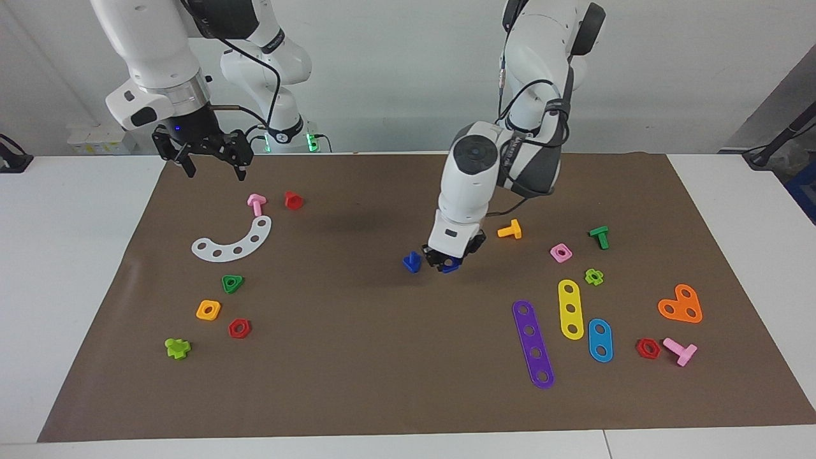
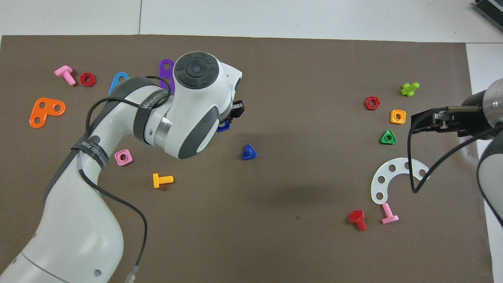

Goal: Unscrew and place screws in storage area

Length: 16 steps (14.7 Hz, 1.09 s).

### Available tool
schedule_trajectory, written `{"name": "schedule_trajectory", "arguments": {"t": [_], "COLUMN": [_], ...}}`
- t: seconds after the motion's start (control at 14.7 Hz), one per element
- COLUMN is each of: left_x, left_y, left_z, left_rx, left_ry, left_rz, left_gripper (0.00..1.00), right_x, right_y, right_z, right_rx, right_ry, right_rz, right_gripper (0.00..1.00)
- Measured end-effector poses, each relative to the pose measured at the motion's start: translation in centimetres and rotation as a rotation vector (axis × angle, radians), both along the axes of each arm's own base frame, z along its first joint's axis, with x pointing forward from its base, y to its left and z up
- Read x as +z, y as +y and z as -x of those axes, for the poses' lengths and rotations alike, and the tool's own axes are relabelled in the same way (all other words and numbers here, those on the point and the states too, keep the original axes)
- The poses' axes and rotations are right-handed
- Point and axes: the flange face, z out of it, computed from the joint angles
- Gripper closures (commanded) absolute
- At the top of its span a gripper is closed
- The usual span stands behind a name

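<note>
From the facing view, the left gripper (image 1: 450, 258) is low over the brown paper mat (image 1: 357, 357) near the middle of the table, its fingers closed round a blue nut (image 1: 451, 267) that is held clear of the mat; just beside it, toward the right arm's end, the blue screw (image 1: 412, 262) stands on its triangular head, shaft up, apart from the fingers; the right gripper (image 1: 213, 167) waits in the air over the mat's edge nearest the robots, fingers spread and empty, above the storage area, where the white curved strip (image 1: 233, 242), a green nut (image 1: 232, 283), an orange nut (image 1: 208, 310) and a red nut (image 1: 239, 328) lie. From the overhead view, the left arm's wrist hides most of the left gripper (image 2: 232, 116), with only a sliver of the blue nut (image 2: 223, 126) showing under it; the blue screw (image 2: 249, 152) sits alone on bare mat (image 2: 298, 243), well apart from the white curved strip (image 2: 387, 177); the right gripper (image 2: 422, 122) hangs beside the green nut (image 2: 388, 137) and orange nut (image 2: 397, 116).
</note>
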Motion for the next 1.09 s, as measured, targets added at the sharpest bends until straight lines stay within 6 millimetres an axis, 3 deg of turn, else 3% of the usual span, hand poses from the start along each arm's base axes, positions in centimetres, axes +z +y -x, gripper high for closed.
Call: {"name": "schedule_trajectory", "arguments": {"t": [0.2,0.41,0.54,0.61,0.68,0.75,0.95,1.09], "left_x": [-0.6,-2.9,-5.8,-7.6,-9.2,-10.4,-10.7,-9.4], "left_y": [7.4,14.5,16.4,16.5,16.5,16.5,16.7,17.4], "left_z": [-2.6,-4.1,-3.2,-2.2,-1.0,0.1,1.3,1.0], "left_rx": [-0.144,-0.294,-0.323,-0.328,-0.332,-0.335,-0.336,-0.324], "left_ry": [0.058,0.092,0.08,0.065,0.053,0.048,0.043,0.028], "left_rz": [-0.007,0.009,0.014,0.014,0.014,0.014,0.011,0.009], "left_gripper": [1.0,0.99,0.91,0.75,0.28,0.0,0.0,0.0], "right_x": [-2.5,-5.3,-7.4,-8.9,-10.6,-12.5,-18.1,-20.9], "right_y": [2.9,8.8,13.0,15.1,17.2,19.5,26.1,28.7], "right_z": [-0.3,0.2,0.0,-0.3,-0.6,-0.8,-0.4,-0.1], "right_rx": [0.007,-0.033,-0.051,-0.062,-0.075,-0.085,-0.112,-0.107], "right_ry": [-0.028,-0.039,-0.059,-0.069,-0.075,-0.078,-0.082,-0.085], "right_rz": [-0.008,-0.023,-0.036,-0.045,-0.052,-0.06,-0.078,-0.085], "right_gripper": [0.03,0.03,0.03,0.03,0.03,0.03,0.05,0.05]}}
